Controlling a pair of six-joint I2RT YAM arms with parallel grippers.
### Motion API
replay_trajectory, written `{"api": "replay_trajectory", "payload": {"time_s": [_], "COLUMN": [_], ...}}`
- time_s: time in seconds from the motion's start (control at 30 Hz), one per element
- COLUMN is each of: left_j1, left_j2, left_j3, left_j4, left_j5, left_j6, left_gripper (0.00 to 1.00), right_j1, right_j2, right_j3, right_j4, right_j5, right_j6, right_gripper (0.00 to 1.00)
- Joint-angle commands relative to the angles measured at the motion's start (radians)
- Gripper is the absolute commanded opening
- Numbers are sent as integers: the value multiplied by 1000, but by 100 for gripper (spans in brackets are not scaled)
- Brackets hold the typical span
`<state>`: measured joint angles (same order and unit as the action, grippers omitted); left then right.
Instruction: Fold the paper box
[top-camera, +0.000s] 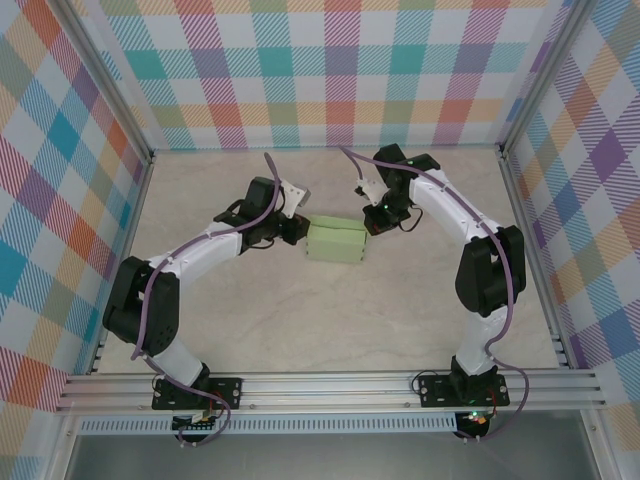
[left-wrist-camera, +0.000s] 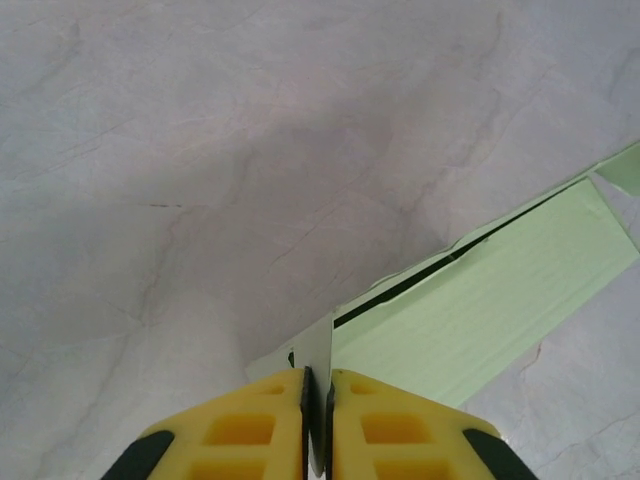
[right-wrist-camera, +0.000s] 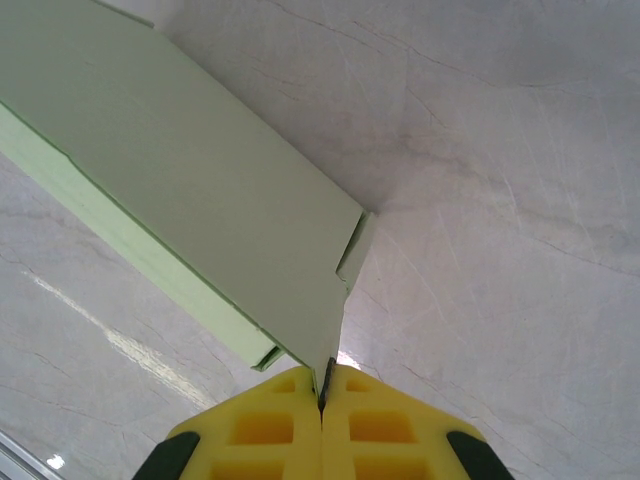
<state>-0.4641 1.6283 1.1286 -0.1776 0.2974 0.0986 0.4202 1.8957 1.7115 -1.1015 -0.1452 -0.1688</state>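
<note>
We find the paper box (top-camera: 335, 242) at the middle of the table (top-camera: 300, 330), between both arms: pale green card, folded to a rectangular box with depth, one seam gaping. The left gripper (left-wrist-camera: 317, 378) pinches an end flap; the right gripper (right-wrist-camera: 322, 380) pinches the opposite edge.

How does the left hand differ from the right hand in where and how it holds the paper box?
The left hand pinches a thin flap at the left end of the paper box; the right hand pinches a flap at its right end. The left hand's fingers show a narrow slit around the card; the right hand's fingers press almost together. Both are shut on the box and have yellow fingers.
</note>
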Motion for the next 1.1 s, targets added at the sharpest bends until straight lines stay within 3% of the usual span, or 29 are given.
{"api": "replay_trajectory", "payload": {"time_s": [0.0, 0.23, 0.4, 0.57, 0.7, 1.07], "left_j1": [-15, -47, -81, -117, -145, -171], "left_j2": [-7, 2, -5, -42, -76, -98], "left_j3": [23, -12, -37, -91, -145, -206], "left_j4": [-18, 47, 87, 147, 204, 264], "left_j5": [40, 16, -47, -181, -246, -268], "left_j6": [-8, -99, -180, -273, -325, -382], "left_gripper": [11, 7, 5, 3, 2, 2], "right_j1": [6, 30, 81, 133, 134, 134], "right_j2": [9, -50, -80, -130, -144, -130], "right_j3": [33, -46, -85, -181, -220, -176], "right_j4": [-10, 118, 168, 272, 310, 331], "right_j5": [15, -57, 41, 117, 141, 144], "right_j6": [50, 304, 407, 529, 567, 641], "right_gripper": [5, 6, 6, 6, 6, 8]}}
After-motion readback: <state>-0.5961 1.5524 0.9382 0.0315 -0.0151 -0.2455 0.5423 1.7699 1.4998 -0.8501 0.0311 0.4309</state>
